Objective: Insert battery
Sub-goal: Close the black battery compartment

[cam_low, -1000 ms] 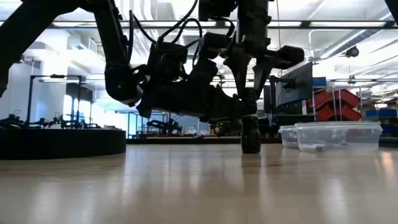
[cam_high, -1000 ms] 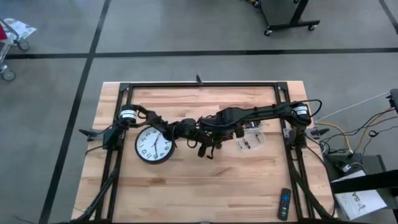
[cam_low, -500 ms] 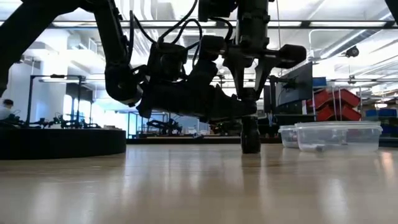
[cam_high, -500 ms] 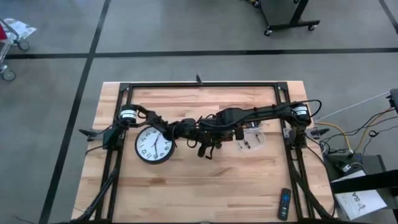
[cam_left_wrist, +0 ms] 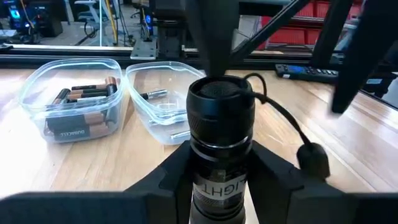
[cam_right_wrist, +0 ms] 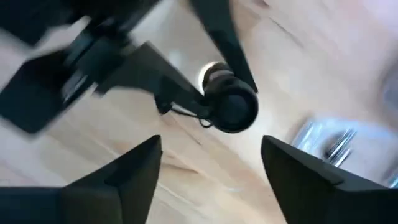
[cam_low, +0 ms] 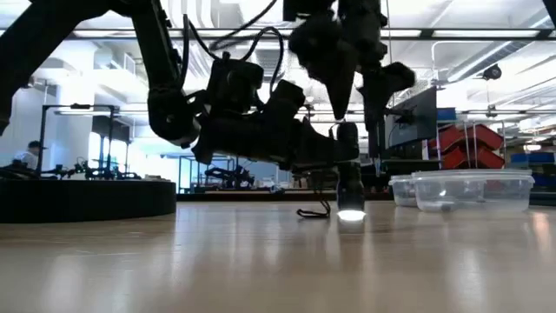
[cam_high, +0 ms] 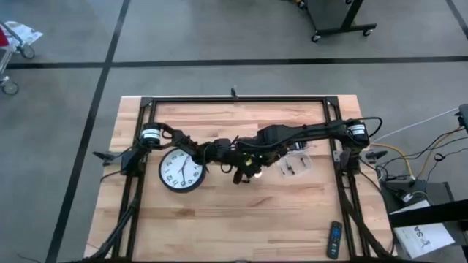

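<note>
A black flashlight [cam_low: 350,184] stands upright, its lit lens end [cam_low: 351,215] down on the table, its cord [cam_low: 313,211] trailing on the wood. My left gripper [cam_left_wrist: 221,186] is shut on its barrel. My right gripper [cam_right_wrist: 214,186] hangs open above the flashlight's tail cap [cam_left_wrist: 219,92]. One of its fingers [cam_left_wrist: 211,43] points down at the cap, the other [cam_left_wrist: 348,62] stands off to the side. Batteries [cam_left_wrist: 81,94] lie in a clear tub [cam_left_wrist: 37,99] beyond the flashlight. My left gripper pinches the flashlight's barrel [cam_left_wrist: 219,163] between its two fingers, below the tail cap. The fingers come in level from the table's left and lie across the barrel. The flashlight stands upright with its lens end on the table. My right gripper's finger ends at the tail cap; I cannot tell whether it touches.
A second clear tub [cam_left_wrist: 163,99] with a few small parts stands beside the battery tub. A wall clock [cam_high: 181,171] lies face up at the left. A remote [cam_high: 333,239] lies near the front right corner. Bare wood fills the near half.
My right gripper has risen from the flashlight's top end and tipped, so its fingers now point down from higher up. A light now glows at the flashlight's lower end, and the cord shows on the table. My left gripper has kept still.
</note>
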`<action>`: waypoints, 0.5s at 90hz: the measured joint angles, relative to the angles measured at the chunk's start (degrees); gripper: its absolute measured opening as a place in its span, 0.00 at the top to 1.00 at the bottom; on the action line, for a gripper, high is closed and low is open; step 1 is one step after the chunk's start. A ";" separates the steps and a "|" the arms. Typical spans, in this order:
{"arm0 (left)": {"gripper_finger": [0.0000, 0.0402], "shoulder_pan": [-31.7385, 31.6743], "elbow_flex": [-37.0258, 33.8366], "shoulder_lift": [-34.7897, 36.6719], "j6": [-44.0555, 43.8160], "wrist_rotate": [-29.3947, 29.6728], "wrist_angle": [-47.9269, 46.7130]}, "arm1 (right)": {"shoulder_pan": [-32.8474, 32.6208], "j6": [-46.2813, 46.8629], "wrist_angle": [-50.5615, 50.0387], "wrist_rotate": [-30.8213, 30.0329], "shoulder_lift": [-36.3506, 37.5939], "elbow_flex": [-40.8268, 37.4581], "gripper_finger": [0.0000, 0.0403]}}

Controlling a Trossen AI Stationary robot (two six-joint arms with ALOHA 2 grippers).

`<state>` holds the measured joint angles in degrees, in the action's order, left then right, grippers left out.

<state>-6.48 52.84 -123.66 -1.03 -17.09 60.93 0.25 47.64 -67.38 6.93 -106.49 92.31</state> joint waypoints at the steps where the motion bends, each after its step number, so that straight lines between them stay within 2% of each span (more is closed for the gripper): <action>1: 0.74 0.00 0.00 0.00 0.03 -0.01 0.01 | 0.00 -1.51 0.00 -0.16 0.02 0.09 0.35; 23: 0.72 0.02 -0.02 0.04 0.11 -0.19 -0.56 | 0.02 -35.79 0.27 -0.92 0.24 1.58 0.32; 45: 0.73 0.07 -0.02 0.04 2.19 -0.47 -0.76 | 0.02 -60.51 -0.05 -1.89 0.28 1.16 0.41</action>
<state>-6.42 52.82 -123.61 1.16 -17.56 60.17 0.27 -12.86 -67.43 5.04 -106.21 93.47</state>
